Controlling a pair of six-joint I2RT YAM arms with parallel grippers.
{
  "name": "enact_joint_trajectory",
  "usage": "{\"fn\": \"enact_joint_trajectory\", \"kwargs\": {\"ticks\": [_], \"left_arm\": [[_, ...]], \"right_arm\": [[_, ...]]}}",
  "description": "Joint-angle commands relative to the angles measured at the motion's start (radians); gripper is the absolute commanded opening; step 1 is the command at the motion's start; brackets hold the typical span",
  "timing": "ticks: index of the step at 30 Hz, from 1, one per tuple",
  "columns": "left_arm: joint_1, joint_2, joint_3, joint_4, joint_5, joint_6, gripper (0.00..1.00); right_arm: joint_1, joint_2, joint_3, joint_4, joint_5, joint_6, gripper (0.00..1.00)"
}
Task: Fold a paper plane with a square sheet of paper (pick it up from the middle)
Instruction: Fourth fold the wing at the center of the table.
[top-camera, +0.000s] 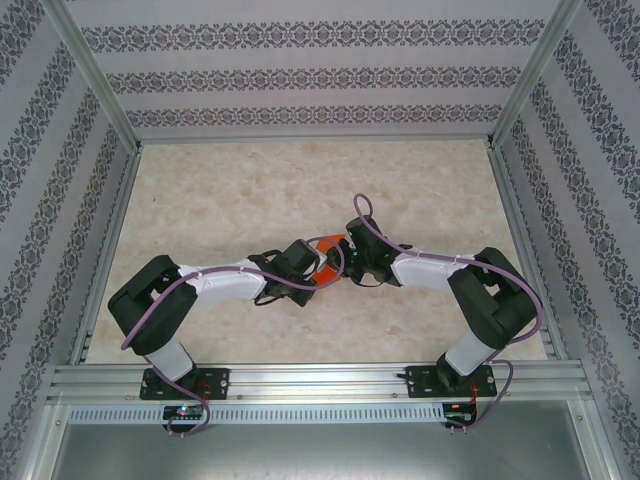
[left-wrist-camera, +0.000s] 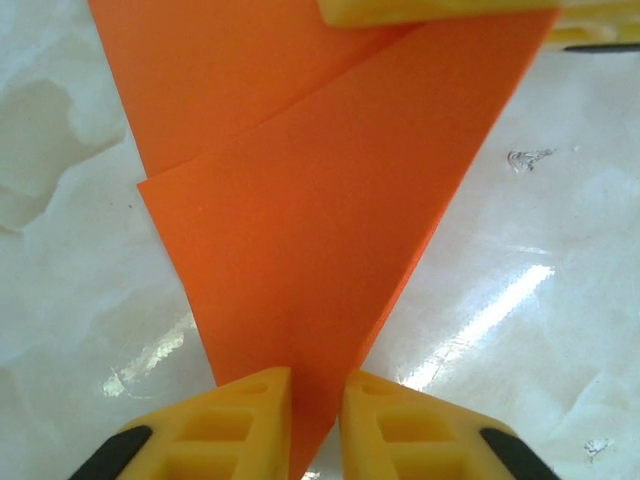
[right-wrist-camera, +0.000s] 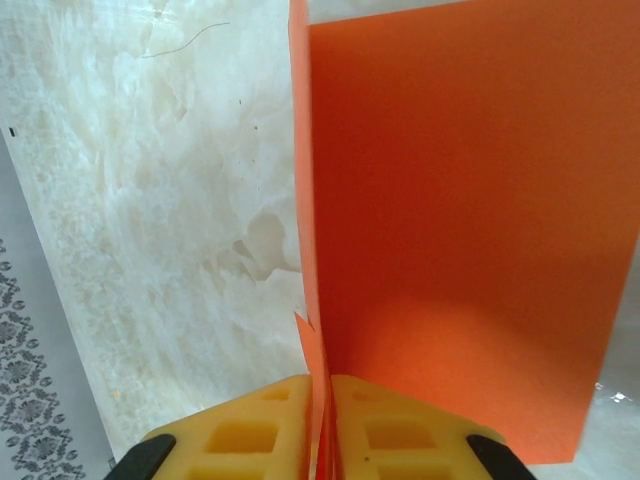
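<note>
The orange sheet of paper (top-camera: 325, 270) is folded and held just over the table's middle, between the two arms. In the left wrist view it (left-wrist-camera: 320, 200) shows as overlapping layers narrowing to a point. That point runs down into the narrow gap of my left gripper (left-wrist-camera: 317, 400), whose jaws stand slightly apart, with table showing beside the tip. My right gripper (right-wrist-camera: 322, 400) is shut on the paper (right-wrist-camera: 470, 220), several layers pinched edge-on between its yellow fingers. One right finger (left-wrist-camera: 440, 10) shows on the paper's far end. In the top view, left gripper (top-camera: 310, 264) and right gripper (top-camera: 347, 252) almost meet.
The pale marble-patterned table (top-camera: 230, 200) stretches around the arms. Patterned walls (top-camera: 300, 80) and metal frame posts (top-camera: 95, 80) enclose it on three sides. An aluminium rail (top-camera: 320, 380) carrying both arm bases runs along the near edge.
</note>
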Motion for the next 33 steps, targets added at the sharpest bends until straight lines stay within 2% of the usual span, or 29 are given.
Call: {"fn": "enact_joint_trajectory", "kwargs": {"ticks": [1,9,14,17,19,23,33], "left_arm": [[-0.011,-0.013,0.020,0.003,-0.030,0.014,0.17],[-0.011,-0.011,0.026,0.007,-0.020,0.001,0.15],[-0.011,-0.010,0.036,-0.009,-0.026,0.013,0.15],[-0.011,-0.010,0.036,-0.015,-0.031,0.015,0.15],[-0.010,-0.011,0.033,-0.016,-0.034,0.012,0.18],[-0.011,-0.020,0.025,-0.008,-0.045,0.014,0.30],[-0.014,-0.024,0.030,-0.017,-0.043,0.042,0.38]], "right_arm": [[-0.007,0.008,0.025,-0.024,-0.013,-0.032,0.13],[-0.006,0.036,0.058,-0.064,-0.053,-0.079,0.21],[-0.008,0.050,0.084,-0.097,-0.074,-0.120,0.21],[-0.011,0.055,0.099,-0.112,-0.079,-0.137,0.18],[-0.013,0.055,0.103,-0.119,-0.077,-0.138,0.15],[-0.015,0.051,0.106,-0.119,-0.075,-0.133,0.11],[-0.021,0.046,0.103,-0.094,-0.077,-0.110,0.08]]}}
